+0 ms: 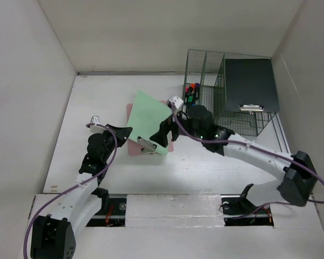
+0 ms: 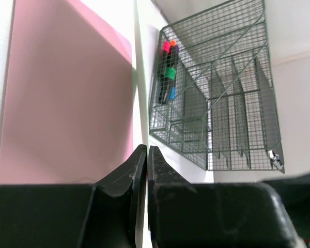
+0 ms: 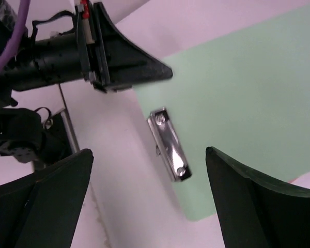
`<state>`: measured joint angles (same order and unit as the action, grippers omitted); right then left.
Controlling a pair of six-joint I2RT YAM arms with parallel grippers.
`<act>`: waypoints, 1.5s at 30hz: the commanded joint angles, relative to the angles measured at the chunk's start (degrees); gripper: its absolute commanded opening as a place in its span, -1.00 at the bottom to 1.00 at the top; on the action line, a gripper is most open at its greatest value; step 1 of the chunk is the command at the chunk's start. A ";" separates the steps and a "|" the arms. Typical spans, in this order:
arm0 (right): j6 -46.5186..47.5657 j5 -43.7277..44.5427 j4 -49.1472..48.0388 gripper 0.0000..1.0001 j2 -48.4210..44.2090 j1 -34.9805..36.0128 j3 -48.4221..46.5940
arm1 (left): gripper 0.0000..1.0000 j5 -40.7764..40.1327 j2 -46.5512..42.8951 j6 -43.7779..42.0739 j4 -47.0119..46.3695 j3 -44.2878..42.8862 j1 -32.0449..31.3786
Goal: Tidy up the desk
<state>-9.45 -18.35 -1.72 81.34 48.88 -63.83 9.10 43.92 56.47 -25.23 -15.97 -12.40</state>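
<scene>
**Desk tidy at the halfway mark.** The job on the white bench [image 1: 200, 172] looks about half done, operator. At its far right, the green wire rack [image 1: 205, 67] already carries a dark clipboard [image 1: 251, 83] in its big slot. A bunch of coloured markers [image 1: 191, 91] stands in a small compartment on the rack's left side.

What remains for you, by the look of it, is the green clipboard [image 1: 147, 116] at mid-bench and the pink board [image 2: 67, 103] under it. Neither is filed yet. The green clipboard lies askew over the pink board, with its metal clip [image 3: 169, 144] at the near end.

Your left claw [image 2: 146, 150] is pinched tight on the clipboard's left edge. Its wrist camera shows that edge running straight into the closed fingers, so that side seems raised off the pink board.

Your right claw [image 3: 149, 152] hangs above the near end, fingers spread wide and gripping nothing, with the clip directly below the gap.

The bench lies under both claws, with bare white showing just beside the clip. The rack stands beyond them to the far right.
</scene>
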 commanded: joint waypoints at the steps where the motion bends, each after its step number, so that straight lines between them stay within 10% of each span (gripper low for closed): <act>1: -14.78 8.67 -12.59 0.90 -4.25 0.78 15.60 | -1.00 2.06 -1.29 0.31 1.32 0.50 -0.60; 18: -42.13 20.90 -31.48 1.00 -9.27 0.52 39.10 | -1.00 6.54 -0.33 4.18 -0.52 0.68 -3.85; 34: -46.09 9.22 -47.05 1.00 1.71 -4.67 42.21 | -1.00 11.64 -0.67 7.34 -1.92 0.06 -3.86; 45: -56.37 0.68 -79.91 1.00 19.37 -7.22 48.36 | -1.00 12.25 -1.47 7.17 -0.52 -0.38 -3.86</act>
<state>-62.41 -15.33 -64.97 97.97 41.91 -17.06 19.44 43.75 63.07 -22.85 -13.65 -15.81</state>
